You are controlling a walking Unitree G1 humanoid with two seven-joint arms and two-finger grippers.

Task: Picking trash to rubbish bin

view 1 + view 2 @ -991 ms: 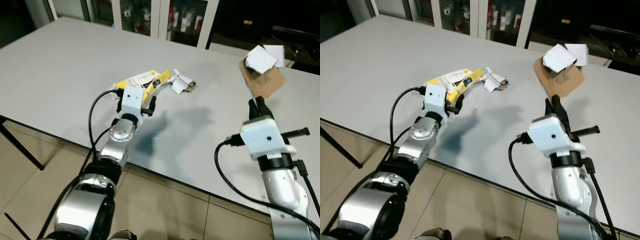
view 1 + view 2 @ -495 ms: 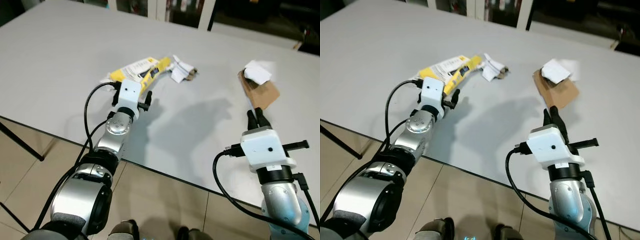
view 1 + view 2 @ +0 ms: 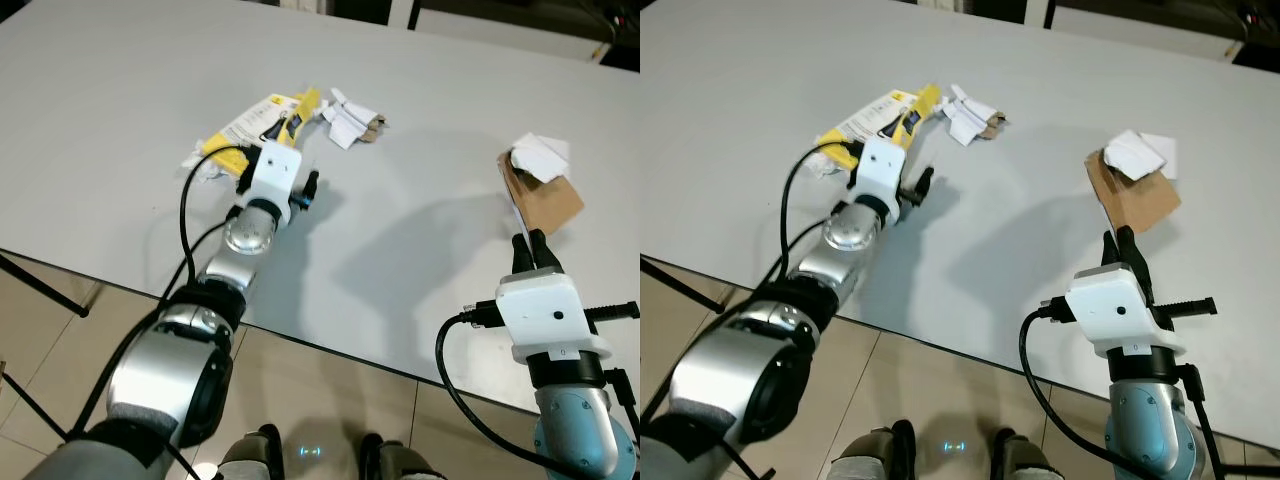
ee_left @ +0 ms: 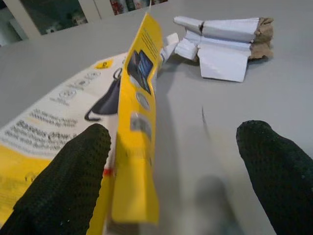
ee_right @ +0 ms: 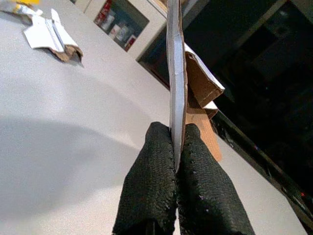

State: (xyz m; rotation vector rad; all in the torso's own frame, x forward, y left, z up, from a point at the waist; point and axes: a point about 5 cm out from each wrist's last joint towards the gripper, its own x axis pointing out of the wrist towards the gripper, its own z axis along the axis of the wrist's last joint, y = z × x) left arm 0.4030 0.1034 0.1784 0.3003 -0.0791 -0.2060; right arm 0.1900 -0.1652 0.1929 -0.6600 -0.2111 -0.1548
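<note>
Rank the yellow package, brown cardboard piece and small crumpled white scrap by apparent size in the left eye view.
1. yellow package, partly hidden by the left arm
2. brown cardboard piece, looks close to it, so unsure
3. crumpled white scrap, smallest

Both head views look steeply down from above onto the grey table (image 3: pixel 120 90), whose near edge crosses the lower half of the frame with tiled floor below it. They share the whole scene, the right eye showing it shifted slightly leftward. The left wrist view sits low and very close, facing along the table at the yellow package (image 4: pixel 139 142) in the frame's left half. The right wrist view looks along its pincer (image 5: pixel 177 171) at the edge-on cardboard piece (image 5: pixel 177 73), with dark cabinets behind.
</note>
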